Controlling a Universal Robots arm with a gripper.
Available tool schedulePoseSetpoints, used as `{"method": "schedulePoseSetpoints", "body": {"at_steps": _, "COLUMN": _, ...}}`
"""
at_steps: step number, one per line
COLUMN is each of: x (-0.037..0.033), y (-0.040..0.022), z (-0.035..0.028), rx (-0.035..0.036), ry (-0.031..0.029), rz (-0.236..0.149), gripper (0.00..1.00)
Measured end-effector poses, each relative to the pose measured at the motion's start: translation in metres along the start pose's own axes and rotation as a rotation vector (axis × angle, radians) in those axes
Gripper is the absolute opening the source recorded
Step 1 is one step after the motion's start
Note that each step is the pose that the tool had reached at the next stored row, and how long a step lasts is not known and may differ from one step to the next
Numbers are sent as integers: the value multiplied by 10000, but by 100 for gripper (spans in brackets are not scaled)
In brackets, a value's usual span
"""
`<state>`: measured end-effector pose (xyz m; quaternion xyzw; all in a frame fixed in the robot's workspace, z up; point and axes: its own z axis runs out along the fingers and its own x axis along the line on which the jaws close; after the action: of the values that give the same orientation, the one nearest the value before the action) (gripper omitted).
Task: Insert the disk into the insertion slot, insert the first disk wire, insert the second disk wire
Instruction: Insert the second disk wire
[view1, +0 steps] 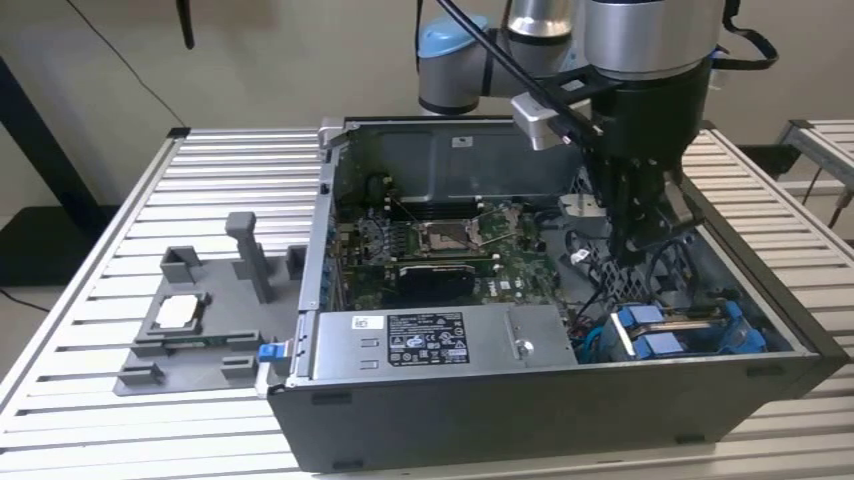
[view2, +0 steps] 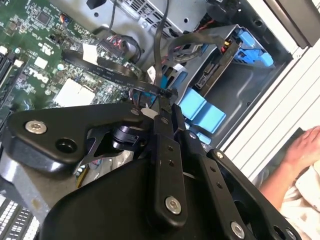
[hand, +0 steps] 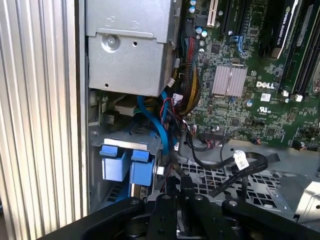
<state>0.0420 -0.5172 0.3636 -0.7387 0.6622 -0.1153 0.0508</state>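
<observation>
Black end effector (view2: 164, 99) seemingly pinches a wire (view2: 142, 84) near the disk (view1: 681, 330).

Before you, a ribbed metal surface (view1: 80, 400) carries an open computer case (view1: 534, 420) lying on its side. Just beside it, on the exterior view's left, sits a grey plastic fixture (view1: 200, 335) with upright posts.

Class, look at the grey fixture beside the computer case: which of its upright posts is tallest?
The middle post; it rises well above the shorter posts flanking it.
</observation>
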Motion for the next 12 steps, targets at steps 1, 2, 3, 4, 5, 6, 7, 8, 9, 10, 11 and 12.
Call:
{"method": "schedulePoseSetpoints", "body": {"at_steps": 1, "x": 14, "y": -16, "z": 6, "rx": -76, "ry": -10, "rz": -6, "gripper": 16}}
{"method": "schedulePoseSetpoints", "body": {"at_steps": 2, "x": 28, "y": -33, "z": 13, "rx": -138, "ry": -18, "rz": -11, "gripper": 16}}
{"method": "schedulePoseSetpoints", "body": {"at_steps": 3, "x": 42, "y": -51, "z": 19, "rx": -196, "ry": -24, "rz": -16, "gripper": 16}}
{"method": "schedulePoseSetpoints", "body": {"at_steps": 4, "x": 55, "y": -68, "z": 25, "rx": -246, "ry": -31, "rz": -20, "gripper": 16}}
{"method": "schedulePoseSetpoints", "body": {"at_steps": 5, "x": 67, "y": -84, "z": 30, "rx": -288, "ry": -35, "rz": -23, "gripper": 16}}
{"method": "schedulePoseSetpoints", "body": {"at_steps": 6, "x": 79, "y": -102, "z": 35, "rx": -331, "ry": -40, "rz": -26, "gripper": 16}}
{"method": "schedulePoseSetpoints", "body": {"at_steps": 7, "x": 91, "y": -118, "z": 40, "rx": -372, "ry": -45, "rz": -29, "gripper": 16}}
{"method": "schedulePoseSetpoints", "body": {"at_steps": 8, "x": 103, "y": -136, "z": 46, "rx": -420, "ry": -51, "rz": -33, "gripper": 16}}
{"method": "schedulePoseSetpoints", "body": {"at_steps": 9, "x": 113, "y": -153, "z": 51, "rx": -467, "ry": -58, "rz": -37, "gripper": 16}}
{"method": "schedulePoseSetpoints", "body": {"at_steps": 10, "x": 125, "y": -171, "z": 56, "rx": -521, "ry": -64, "rz": -41, "gripper": 16}}
{"method": "schedulePoseSetpoints", "body": {"at_steps": 11, "x": 137, "y": -188, "z": 61, "rx": -573, "ry": -70, "rz": -45, "gripper": 16}}
{"method": "schedulePoseSetpoints", "body": {"at_steps": 12, "x": 148, "y": -204, "z": 67, "rx": -626, "ry": -76, "rz": -49, "gripper": 16}}
